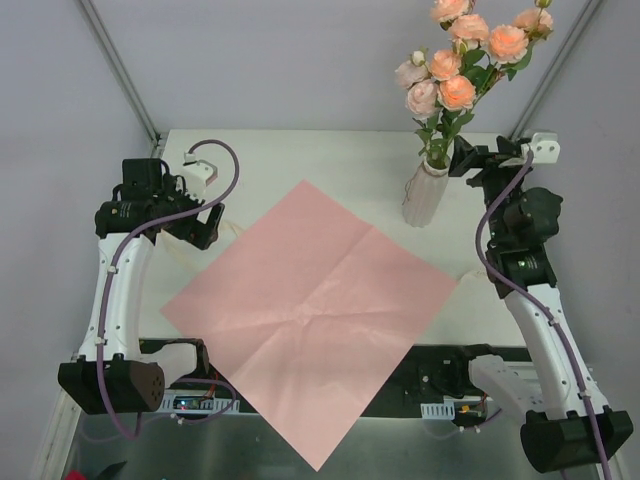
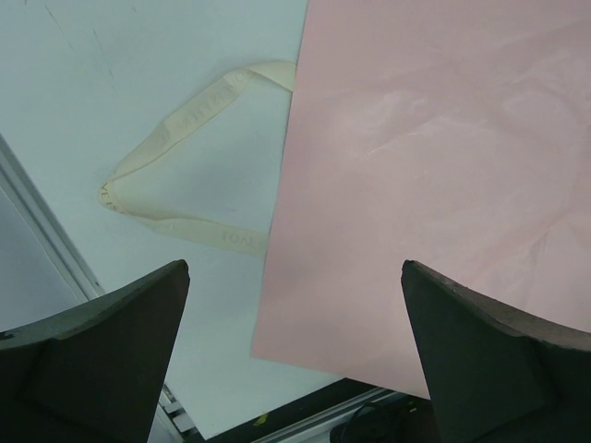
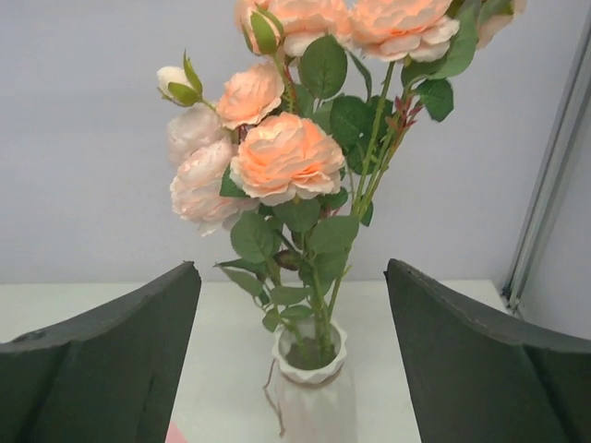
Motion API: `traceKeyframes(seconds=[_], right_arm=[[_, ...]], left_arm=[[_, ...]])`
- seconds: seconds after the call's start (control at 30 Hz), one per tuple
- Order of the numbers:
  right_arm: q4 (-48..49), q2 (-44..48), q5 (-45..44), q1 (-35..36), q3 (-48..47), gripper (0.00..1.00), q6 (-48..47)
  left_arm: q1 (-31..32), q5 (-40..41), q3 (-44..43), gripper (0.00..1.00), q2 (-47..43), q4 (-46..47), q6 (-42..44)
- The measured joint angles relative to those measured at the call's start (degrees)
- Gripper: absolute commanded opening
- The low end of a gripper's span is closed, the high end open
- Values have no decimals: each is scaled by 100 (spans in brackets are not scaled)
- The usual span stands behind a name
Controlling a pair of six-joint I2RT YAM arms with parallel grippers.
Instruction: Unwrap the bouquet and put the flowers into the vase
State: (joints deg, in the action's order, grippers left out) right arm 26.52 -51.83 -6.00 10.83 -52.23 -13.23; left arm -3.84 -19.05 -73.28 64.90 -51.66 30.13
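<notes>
The bouquet lies apart. Its pale pink paper (image 1: pixel 310 300) (image 2: pixel 434 166) is spread flat as a creased square on the white table. Its cream ribbon (image 2: pixel 199 106) lies loose by the paper's left edge. The flowers (image 1: pixel 460 60) (image 3: pixel 286 157), peach and pink roses with green leaves, stand with their stems in the off-white ribbed vase (image 1: pixel 425 195) (image 3: pixel 314 397) at the back right. My right gripper (image 1: pixel 468 158) (image 3: pixel 291 266) is open just right of the vase's neck, holding nothing. My left gripper (image 1: pixel 205 232) (image 2: pixel 294 263) hangs open above the paper's left edge, empty.
Slanted metal frame posts (image 1: pixel 120 70) (image 1: pixel 560 70) rise at both back corners in front of a grey wall. The paper's near corner overhangs the table's front edge, above the black base rail (image 1: pixel 440 395). A thin twine hangs from the vase's neck (image 3: pixel 275 406).
</notes>
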Motion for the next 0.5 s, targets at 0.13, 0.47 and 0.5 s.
traceKeyframes(seconds=[0.13, 0.47, 0.5], right_arm=[[-1766, -7, 120, 22, -756, 97, 505], [-4631, -90, 170, 623, -1167, 97, 1244], [-4754, -79, 140, 693, -1167, 96, 1244]], left_arm=[[0, -83, 2, 99, -4, 7, -118], [0, -168, 2, 99, 2, 140, -542], [0, -168, 2, 99, 7, 157, -570]])
